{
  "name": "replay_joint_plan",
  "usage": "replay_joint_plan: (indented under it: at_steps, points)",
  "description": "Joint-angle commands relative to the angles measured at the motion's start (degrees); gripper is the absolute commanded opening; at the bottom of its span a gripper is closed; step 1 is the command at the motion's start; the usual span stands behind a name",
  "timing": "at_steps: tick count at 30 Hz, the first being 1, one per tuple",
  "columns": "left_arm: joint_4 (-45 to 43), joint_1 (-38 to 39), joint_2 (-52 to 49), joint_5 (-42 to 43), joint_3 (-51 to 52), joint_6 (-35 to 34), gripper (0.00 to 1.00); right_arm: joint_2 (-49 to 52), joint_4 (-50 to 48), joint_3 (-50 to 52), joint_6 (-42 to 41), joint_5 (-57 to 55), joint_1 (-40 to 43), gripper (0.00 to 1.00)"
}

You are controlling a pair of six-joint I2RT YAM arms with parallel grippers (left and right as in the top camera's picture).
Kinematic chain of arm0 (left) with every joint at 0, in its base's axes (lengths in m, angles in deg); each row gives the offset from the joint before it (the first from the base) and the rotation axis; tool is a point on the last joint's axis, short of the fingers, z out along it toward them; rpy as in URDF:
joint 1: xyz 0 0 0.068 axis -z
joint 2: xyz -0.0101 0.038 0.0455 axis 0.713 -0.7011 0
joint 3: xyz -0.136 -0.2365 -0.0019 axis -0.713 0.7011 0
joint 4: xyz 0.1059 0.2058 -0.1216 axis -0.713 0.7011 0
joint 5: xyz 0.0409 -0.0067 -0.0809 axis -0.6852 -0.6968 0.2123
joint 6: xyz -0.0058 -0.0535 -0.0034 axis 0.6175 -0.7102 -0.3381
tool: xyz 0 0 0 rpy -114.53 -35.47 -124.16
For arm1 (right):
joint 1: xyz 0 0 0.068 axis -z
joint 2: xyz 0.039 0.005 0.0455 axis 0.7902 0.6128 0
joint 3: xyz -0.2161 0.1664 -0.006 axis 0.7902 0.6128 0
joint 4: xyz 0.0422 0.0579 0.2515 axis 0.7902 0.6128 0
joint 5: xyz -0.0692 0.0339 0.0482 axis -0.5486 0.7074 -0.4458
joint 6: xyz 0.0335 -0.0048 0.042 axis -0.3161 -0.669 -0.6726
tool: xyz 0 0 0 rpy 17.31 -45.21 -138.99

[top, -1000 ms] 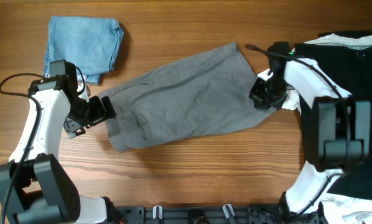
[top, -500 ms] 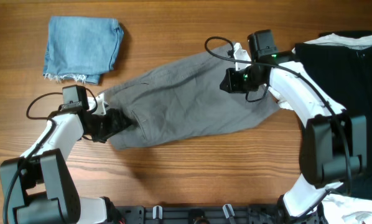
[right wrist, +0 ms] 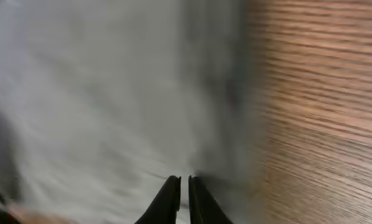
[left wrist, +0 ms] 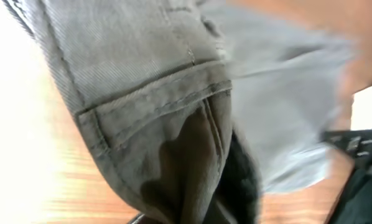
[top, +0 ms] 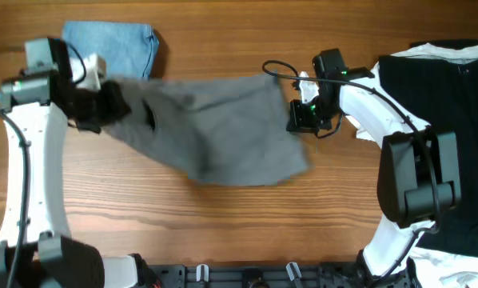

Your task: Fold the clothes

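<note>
The grey shorts (top: pixel 215 128) hang and lie stretched between my two arms, reaching from the upper left toward the table's middle. My left gripper (top: pixel 115 108) is raised and shut on their waistband end. In the left wrist view a pocket and grey cloth fill the left and middle of the frame and hide the fingers. My right gripper (top: pixel 296 120) sits at the shorts' right edge. In the right wrist view its jaws (right wrist: pixel 184 182) stand almost together on the blurred grey cloth (right wrist: pixel 99 93), with a crease running into the tips.
A folded light-blue denim piece (top: pixel 119 44) lies at the back left, partly under my left arm. A black garment (top: pixel 439 88) on white cloth (top: pixel 431 50) covers the right side. Bare wooden table (top: pixel 223 232) lies in front of the shorts.
My left gripper shut on the waistband end and swung it up and back toward the denim, dragging the shorts left. My right gripper shifted from the far right edge toward the middle.
</note>
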Motion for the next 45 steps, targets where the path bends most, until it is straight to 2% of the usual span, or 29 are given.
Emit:
replay_joint_plan:
  at_steps: [1, 4, 6, 10, 14, 16, 17, 18, 20, 21, 25, 27, 30, 31, 32, 34, 35, 36, 38, 39, 41, 42, 44, 45]
  points:
    - [0.5, 6.1, 0.4, -0.5, -2.5, -0.2, 0.04, -1.5, 0.3, 0.1, -2.3, -5.6, 0.1, 0.1]
    - [-0.3, 12.3, -0.7, -0.9, -2.5, -0.3, 0.04, -1.5, 1.5, 0.1, -0.1, -4.5, -0.2, 0.09]
    - [-1.1, 16.2, -2.4, -4.7, -2.5, -3.5, 0.04, -1.5, 2.6, 0.1, 2.8, -3.7, -0.5, 0.09]
    - [-5.4, 22.5, -6.8, -4.3, -2.5, -9.8, 0.04, -1.5, 1.2, 0.1, 2.1, -3.7, -0.5, 0.1]
    - [-13.0, 32.7, -14.2, -4.4, -2.5, -15.7, 0.04, -1.4, -0.4, 0.7, 1.0, -3.7, -0.5, 0.11]
    - [-15.8, 36.5, -19.2, -5.0, -2.5, -18.9, 0.32, -0.5, -0.8, 0.9, 1.0, -3.7, -0.5, 0.11]
    - [-17.2, 38.1, -21.6, -5.0, -2.5, -20.0, 0.4, 0.4, -1.0, 0.9, 1.0, -3.7, -0.5, 0.1]
    - [-18.6, 39.8, -24.4, -4.0, -2.5, -20.7, 0.57, 1.2, -1.1, 0.9, 1.1, -3.8, -0.5, 0.11]
    - [-18.8, 41.7, -26.2, -3.3, -2.5, -20.6, 0.7, 2.1, -0.9, 0.9, 1.1, -3.8, -0.5, 0.1]
    - [-18.8, 41.9, -25.4, -3.3, -2.5, -20.7, 1.0, 2.1, -0.9, 0.8, 1.3, -4.0, -0.4, 0.17]
    - [-14.4, 36.7, -14.7, -4.2, -4.5, -19.3, 1.0, -0.3, 2.5, -1.2, 2.9, -2.8, -0.2, 0.17]
    - [-10.9, 31.3, -6.3, -6.7, -4.5, -19.2, 1.0, -5.8, 4.2, -2.3, 6.1, 3.8, -0.2, 0.19]
    - [-8.6, 24.7, 0.2, -6.8, -4.5, -14.9, 1.0, -11.5, 2.3, -2.3, 6.1, 13.4, -0.9, 0.21]
    - [-7.9, 21.6, 1.8, -7.0, -4.5, -13.4, 0.94, -12.6, -0.4, -2.3, 5.1, 17.2, -1.9, 0.2]
    - [-7.3, 19.6, 2.0, -7.0, -4.5, -11.9, 0.69, -12.6, -2.8, -2.3, 2.5, 18.3, -2.9, 0.19]
    - [-7.1, 17.8, 0.9, -7.0, -3.3, -11.6, 0.29, -10.7, -8.8, -2.1, -1.9, 19.8, -7.4, 0.15]
    - [-7.1, 17.6, 0.2, -7.0, -2.3, -10.5, 0.2, -9.9, -10.3, -2.1, -2.0, 20.9, -9.2, 0.15]
    - [-7.1, 17.6, -1.3, -7.0, -0.5, -10.2, 0.2, -7.3, -12.7, -2.1, -4.8, 20.0, -14.1, 0.15]
    - [-6.8, 17.6, -4.1, -6.9, 2.1, -10.2, 0.21, -3.1, -12.4, -2.1, -16.3, 11.3, -17.4, 0.14]
    - [-6.7, 17.6, -4.9, -6.6, 3.0, -10.2, 0.25, -1.8, -10.2, -2.1, -21.2, 7.6, -16.9, 0.13]
    - [-6.3, 17.7, -7.1, -3.5, 4.2, -10.2, 0.34, -0.9, -1.9, -2.1, -26.0, 3.4, -13.0, 0.11]
    - [-6.5, 17.9, -8.1, -1.9, 5.9, -10.2, 0.45, -0.9, 6.8, -2.1, -27.2, 1.5, -7.9, 0.1]
    - [-7.9, 18.4, -8.2, -1.9, 8.1, -10.2, 0.5, -1.0, 10.6, -2.1, -25.2, 0.2, -4.6, 0.1]
    - [-10.8, 19.7, -8.2, -1.4, 11.2, -10.3, 0.5, -1.8, 8.9, -2.1, -14.0, 6.4, -2.0, 0.11]
